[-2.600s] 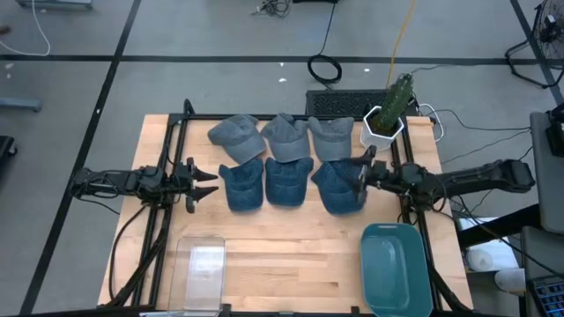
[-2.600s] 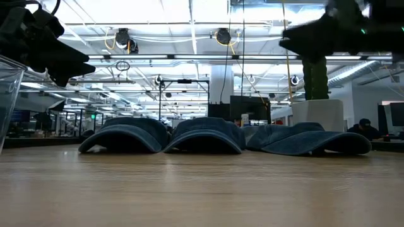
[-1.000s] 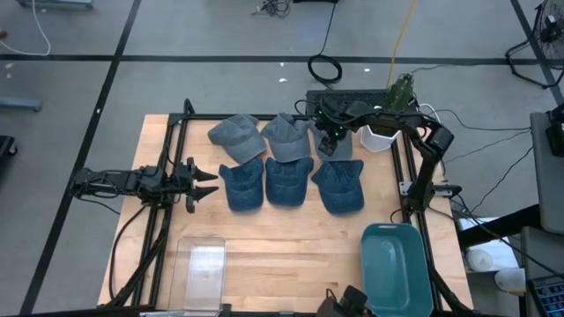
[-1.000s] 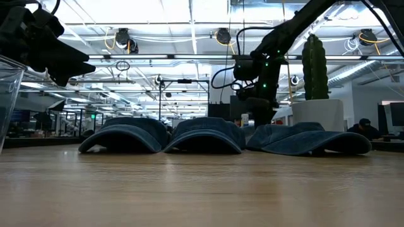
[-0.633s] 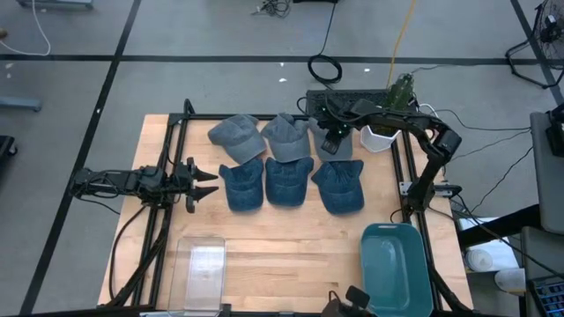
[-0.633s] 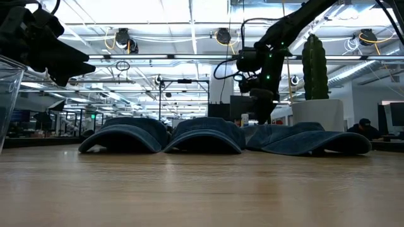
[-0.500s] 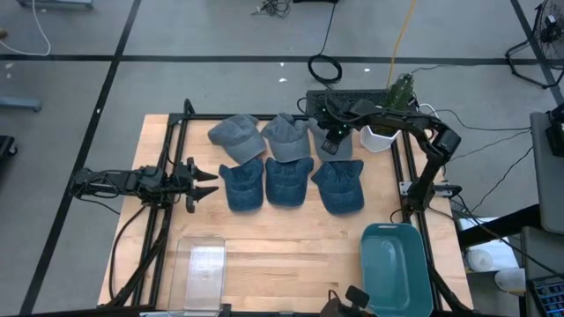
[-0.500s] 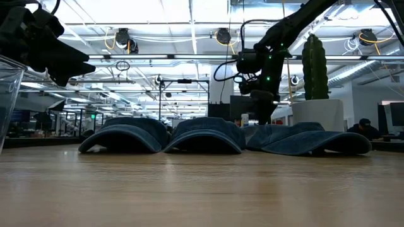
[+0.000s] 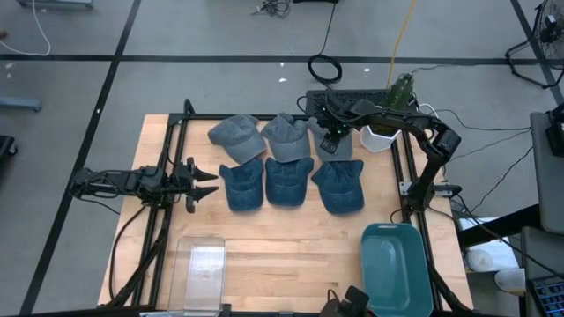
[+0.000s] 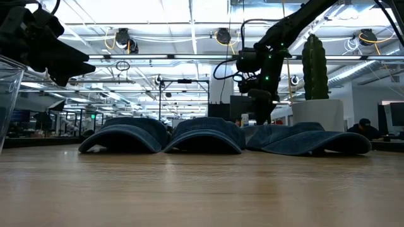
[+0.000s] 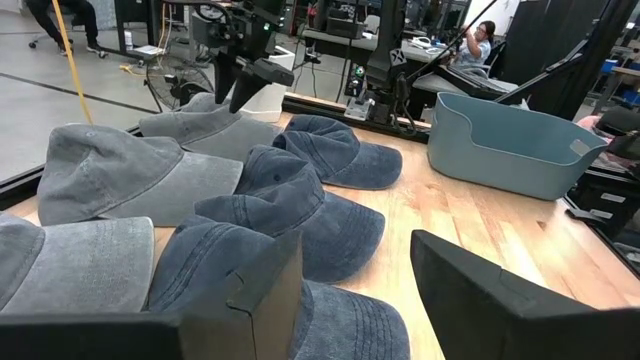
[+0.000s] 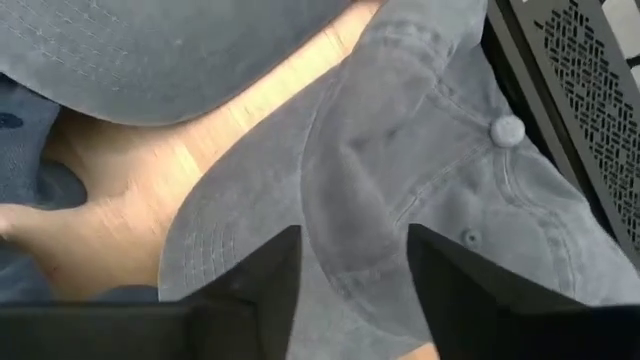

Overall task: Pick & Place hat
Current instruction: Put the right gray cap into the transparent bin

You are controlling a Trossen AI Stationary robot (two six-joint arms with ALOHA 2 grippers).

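From above, six hats sit in two rows on the table [image 9: 291, 246]. The right end effector [image 9: 332, 134] hangs over the grey hat [image 9: 330, 138] at 1 o'clock. The left end effector [image 9: 208, 181] waits at 9 o'clock, fingers apart. The right wrist view shows its fingers [image 12: 262, 275] apart above the grey hat.
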